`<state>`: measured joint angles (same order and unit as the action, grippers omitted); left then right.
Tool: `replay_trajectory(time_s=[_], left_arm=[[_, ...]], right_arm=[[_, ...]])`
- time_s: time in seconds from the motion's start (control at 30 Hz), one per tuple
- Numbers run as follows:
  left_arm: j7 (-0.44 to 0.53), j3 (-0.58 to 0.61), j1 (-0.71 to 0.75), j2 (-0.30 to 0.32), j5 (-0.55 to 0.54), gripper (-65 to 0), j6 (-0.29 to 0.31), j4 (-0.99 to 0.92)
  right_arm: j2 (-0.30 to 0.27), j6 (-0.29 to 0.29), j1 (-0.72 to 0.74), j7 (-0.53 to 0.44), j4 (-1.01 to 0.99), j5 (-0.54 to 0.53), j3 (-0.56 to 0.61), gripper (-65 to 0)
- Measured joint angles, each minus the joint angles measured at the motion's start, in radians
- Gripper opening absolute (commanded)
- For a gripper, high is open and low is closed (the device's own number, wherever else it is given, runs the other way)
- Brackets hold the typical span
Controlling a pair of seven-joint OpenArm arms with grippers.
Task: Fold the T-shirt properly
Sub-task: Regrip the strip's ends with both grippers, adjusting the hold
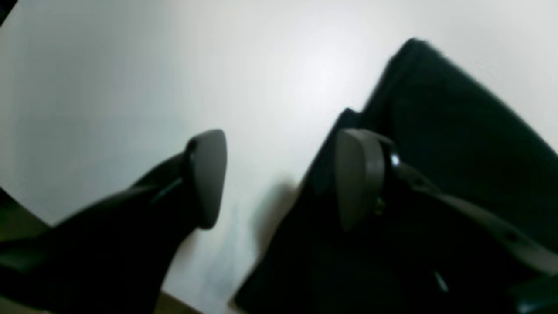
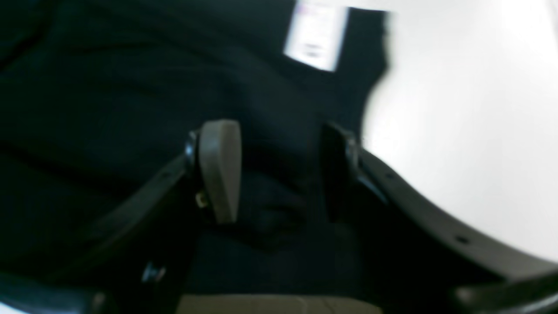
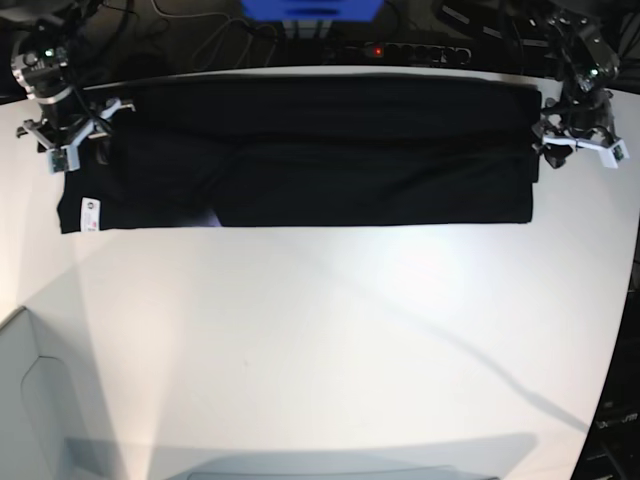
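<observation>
The black T-shirt lies in a long folded band across the far part of the white table. Its white tag shows at the band's left end, and a bit of purple print peeks out at the near edge. My right gripper is open over the left end. In the right wrist view its jaws stand apart over black cloth, with the tag beyond. My left gripper is open at the right end. In the left wrist view it straddles the shirt's edge.
A power strip, cables and a blue object sit behind the table's far edge. The table's right edge runs close to my left arm. A pale grey panel is at the near left corner.
</observation>
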<state>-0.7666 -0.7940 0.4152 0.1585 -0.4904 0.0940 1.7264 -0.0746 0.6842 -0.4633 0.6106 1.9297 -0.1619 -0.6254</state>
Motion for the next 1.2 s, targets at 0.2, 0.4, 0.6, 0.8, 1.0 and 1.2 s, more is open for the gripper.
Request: replay_trajectory(time_s=[0.2,0.4,0.6,0.8,1.0,1.2], left_arm=[[0.003,0.03,-0.045,-0.005,0.0,-26.5,0.0,-0.047],[-0.004,0.097,-0.031,-0.006,-0.005,-26.9,0.001,-0.058],[0.0,0.097,-0.013,-0.006,-0.005,-27.1,0.001,-0.059],[0.0,0.098,0.025,-0.006,-0.004,-27.1,0.001,-0.046],[0.002,0.091,0.045,0.0,-0.097,-27.0,0.003,0.056],[0.006,0.084,0.044,0.003,-0.114,-26.7,0.005,0.023]], right_arm=[[0.0,0.0,0.039,0.007,-0.078,0.004,0.055,-34.8],[-0.008,0.0,0.047,-0.002,-0.15,0.005,0.058,-34.8],[-0.008,0.0,0.047,-0.005,-0.15,0.005,0.057,-34.8],[-0.008,0.0,0.047,-0.004,-0.15,0.005,0.057,-34.8],[-0.008,0.0,0.047,-0.004,-0.15,0.005,0.057,-34.8],[-0.008,0.0,0.047,-0.002,-0.15,0.004,0.057,-34.8]])
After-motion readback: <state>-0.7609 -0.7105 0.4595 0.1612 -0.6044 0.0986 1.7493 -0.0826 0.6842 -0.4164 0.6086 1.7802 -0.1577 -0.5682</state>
